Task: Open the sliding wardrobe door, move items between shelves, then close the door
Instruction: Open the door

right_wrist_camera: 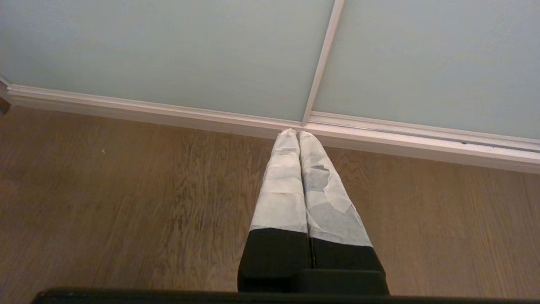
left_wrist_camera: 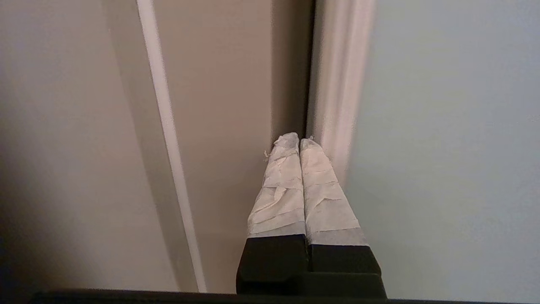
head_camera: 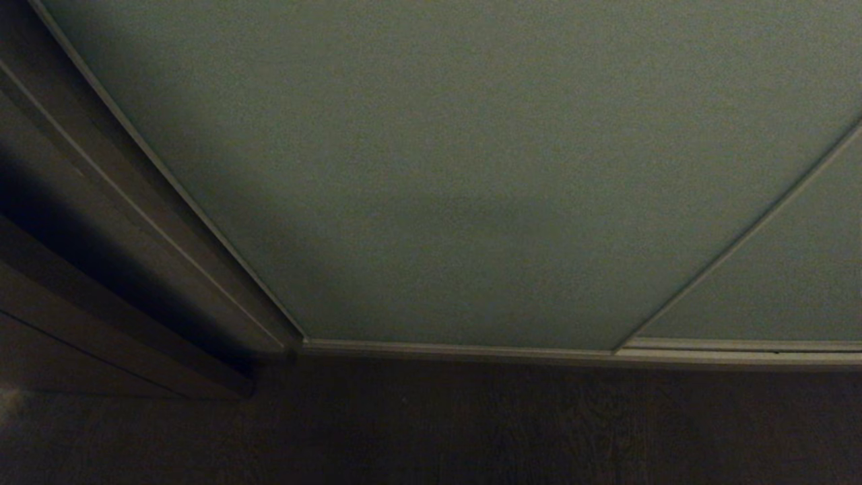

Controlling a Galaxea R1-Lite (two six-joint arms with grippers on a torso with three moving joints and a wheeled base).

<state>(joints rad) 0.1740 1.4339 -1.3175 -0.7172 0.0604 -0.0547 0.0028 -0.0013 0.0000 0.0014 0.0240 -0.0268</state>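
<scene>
The sliding wardrobe door fills most of the head view as a pale grey-green panel with a thin light frame; it stands closed. In the left wrist view my left gripper is shut and empty, its taped tips at the dark slit between the door's light frame edge and the brown side panel; the door panel lies beside it. My right gripper is shut and empty, hanging over the wooden floor near the door's bottom rail. The items and the shelves are hidden. Neither arm shows in the head view.
A dark brown side panel borders the door on the left. A second door panel overlaps at the right. The bottom rail runs along the dark wooden floor.
</scene>
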